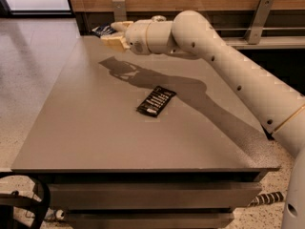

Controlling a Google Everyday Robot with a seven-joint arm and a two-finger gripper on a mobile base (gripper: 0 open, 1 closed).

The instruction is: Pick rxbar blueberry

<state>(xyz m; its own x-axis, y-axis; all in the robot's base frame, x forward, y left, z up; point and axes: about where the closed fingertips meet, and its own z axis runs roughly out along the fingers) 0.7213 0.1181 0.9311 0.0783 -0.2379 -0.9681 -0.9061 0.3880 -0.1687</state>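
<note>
Gripper point(109, 33) is hovering over the tabletop's point(95, 128) far-left corner, jaws pinching the rxbar blueberry point(101, 30), which is sticking out past the tips. I'm judging it light, thin, with slick crinkly film, so gripping across the flat faces looks safest. The black-wrapped bar point(156, 101) is lying mid-tabletop.

rxbar blueberry point(101, 30), navy (aloft), in gripper point(107, 32) fingers point(113, 42)

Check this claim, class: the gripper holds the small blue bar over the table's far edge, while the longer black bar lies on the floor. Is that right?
Not quite. The camera view shows the black bar lying on the table, not the floor. The gripper does hold the rxbar blueberry over the far edge.
</note>
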